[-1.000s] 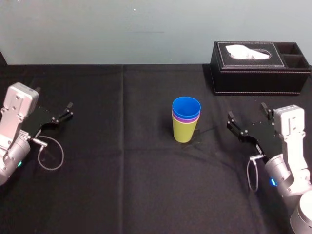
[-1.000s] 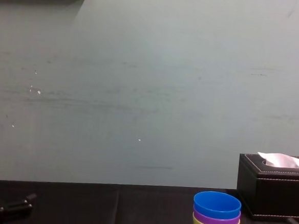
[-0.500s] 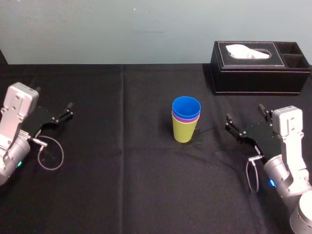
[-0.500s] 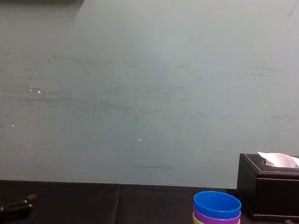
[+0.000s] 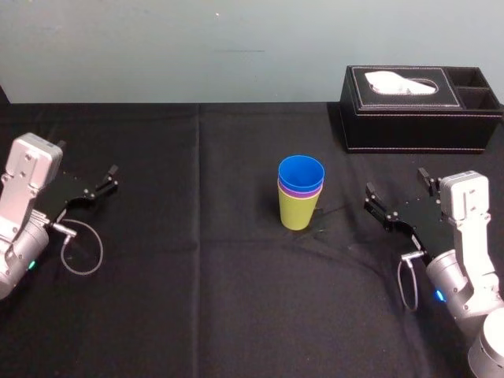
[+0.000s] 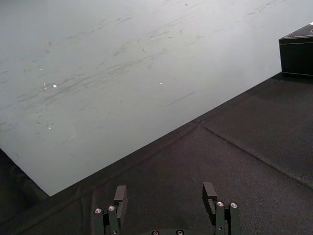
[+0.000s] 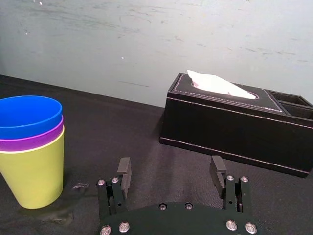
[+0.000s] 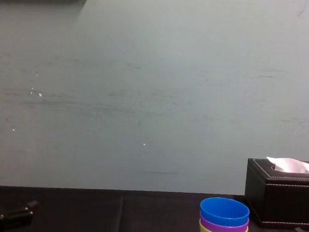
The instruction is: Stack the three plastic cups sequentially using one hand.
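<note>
The three plastic cups [image 5: 300, 193] stand nested in one upright stack at the middle of the black table: blue on top, purple in the middle, yellow-green at the bottom. The right wrist view shows the stack [image 7: 33, 156] from the side, and its top shows in the chest view [image 8: 223, 223]. My right gripper [image 5: 397, 183] hovers to the right of the stack, apart from it, open with nothing between its fingers [image 7: 170, 166]. My left gripper [image 5: 87, 157] rests far off at the table's left side, open and empty [image 6: 165, 191].
A black tissue box [image 5: 421, 110] with a white tissue stands at the back right, behind the right gripper [image 7: 234, 127]. A grey cable loop [image 5: 81, 252] lies by the left arm. A pale wall runs along the table's far edge.
The right gripper has shifted very slightly toward the stack. The cups and the left arm have not moved.
</note>
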Available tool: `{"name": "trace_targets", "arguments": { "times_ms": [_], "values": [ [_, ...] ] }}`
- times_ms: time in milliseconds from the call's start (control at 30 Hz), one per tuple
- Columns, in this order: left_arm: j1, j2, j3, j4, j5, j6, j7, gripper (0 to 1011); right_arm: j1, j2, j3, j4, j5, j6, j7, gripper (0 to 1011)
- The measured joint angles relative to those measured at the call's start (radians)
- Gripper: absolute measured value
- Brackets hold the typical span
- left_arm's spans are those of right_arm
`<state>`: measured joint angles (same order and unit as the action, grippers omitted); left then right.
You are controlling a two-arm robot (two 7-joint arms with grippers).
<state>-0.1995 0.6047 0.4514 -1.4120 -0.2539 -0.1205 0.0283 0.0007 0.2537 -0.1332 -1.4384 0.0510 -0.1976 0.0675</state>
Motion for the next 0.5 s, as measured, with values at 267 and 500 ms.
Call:
{"name": "trace_targets", "arguments": {
  "times_ms": [267, 500],
  "values": [
    [0.0, 0.0, 0.0, 0.0, 0.0, 0.0, 0.0, 1011, -0.001, 0.0, 0.0, -0.001, 0.0, 0.0, -0.001, 1000],
    [0.0, 0.0, 0.0, 0.0, 0.0, 0.0, 0.0, 1011, -0.001, 0.0, 0.0, -0.001, 0.0, 0.0, -0.001, 1000]
  ]
}}
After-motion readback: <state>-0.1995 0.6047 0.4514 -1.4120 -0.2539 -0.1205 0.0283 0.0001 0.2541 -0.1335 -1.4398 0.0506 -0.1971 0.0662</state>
